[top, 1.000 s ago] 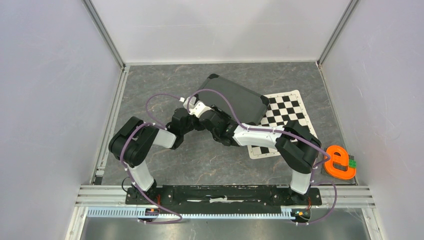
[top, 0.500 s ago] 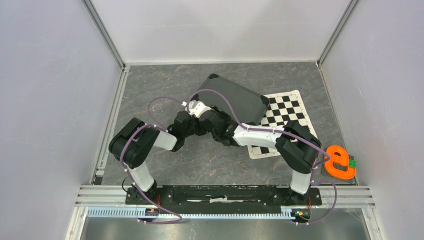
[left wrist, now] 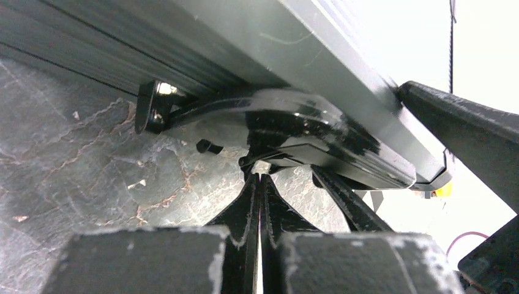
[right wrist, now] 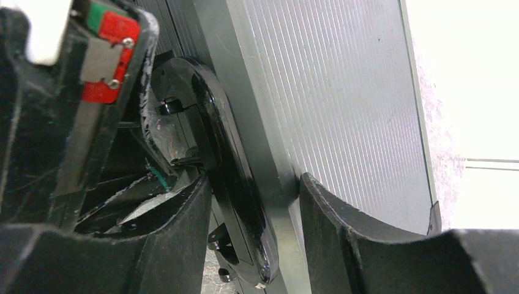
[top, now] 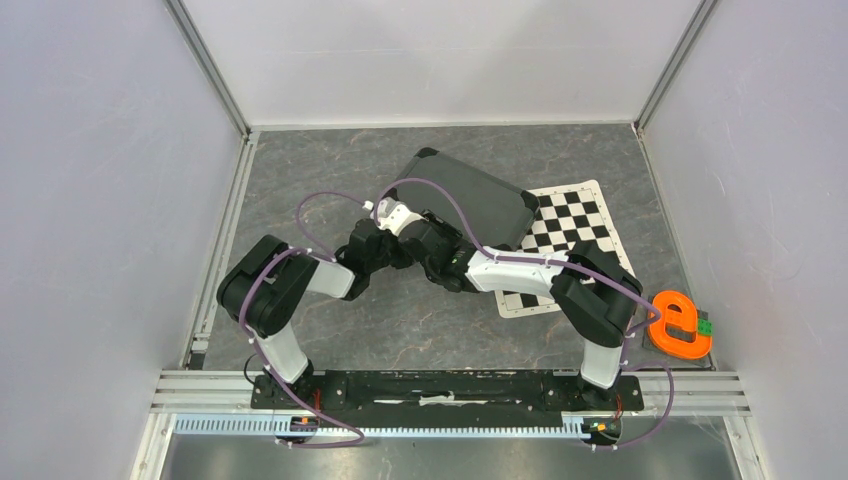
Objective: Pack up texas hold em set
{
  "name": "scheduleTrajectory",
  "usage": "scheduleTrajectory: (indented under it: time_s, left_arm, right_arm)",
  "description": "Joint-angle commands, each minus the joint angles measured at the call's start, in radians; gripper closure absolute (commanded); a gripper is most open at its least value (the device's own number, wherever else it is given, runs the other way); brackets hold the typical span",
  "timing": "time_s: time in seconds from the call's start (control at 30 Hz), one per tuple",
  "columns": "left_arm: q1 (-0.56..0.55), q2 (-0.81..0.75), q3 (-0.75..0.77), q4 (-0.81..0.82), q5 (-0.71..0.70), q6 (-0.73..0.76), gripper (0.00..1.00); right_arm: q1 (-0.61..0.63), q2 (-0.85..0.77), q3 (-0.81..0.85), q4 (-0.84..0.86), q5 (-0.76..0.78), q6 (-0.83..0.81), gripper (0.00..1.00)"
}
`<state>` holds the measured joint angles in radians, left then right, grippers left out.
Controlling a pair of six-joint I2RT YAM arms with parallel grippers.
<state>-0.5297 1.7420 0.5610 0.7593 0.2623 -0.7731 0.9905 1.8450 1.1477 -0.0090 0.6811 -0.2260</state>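
The texas hold em set's black case point(top: 470, 195) lies closed on the table, tilted, its ribbed lid up. Both grippers meet at its near-left edge, by the glossy black handle point(left wrist: 294, 119). My left gripper point(left wrist: 259, 177) is shut with nothing between its fingers, its tips just under the handle. My right gripper point(right wrist: 254, 179) straddles the handle point(right wrist: 214, 135) and the case edge point(right wrist: 330, 92), one finger outside the handle, the other on the ribbed lid. In the top view the left gripper point(top: 400, 218) and right gripper point(top: 432, 232) nearly touch. Chips, cards and dice are hidden.
A black-and-white checkered mat point(top: 570, 225) lies partly under the case's right end. An orange ring-shaped object point(top: 680, 325) sits at the right edge near the wall. White enclosure walls surround the marbled grey table point(top: 320, 160).
My left wrist has edged slightly right toward the case's handle. The right arm and the case have not visibly moved.
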Motion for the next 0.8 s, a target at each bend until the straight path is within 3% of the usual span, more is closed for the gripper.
scheduleTrajectory:
  time_s: [0.0, 0.63, 0.77]
  left_arm:
    - [-0.003, 0.006, 0.039, 0.003, -0.018, -0.014, 0.98]
    - [-0.011, 0.084, 0.065, 0.003, -0.021, -0.014, 0.98]
    - [-0.019, 0.081, 0.089, -0.091, -0.07, 0.005, 0.98]
  right_arm:
    - [-0.035, 0.105, -0.072, -0.244, -0.101, 0.083, 0.52]
    - [-0.021, 0.151, -0.04, -0.296, -0.019, 0.084, 0.58]
    - [-0.021, 0.159, -0.037, -0.299, -0.03, 0.083, 0.58]
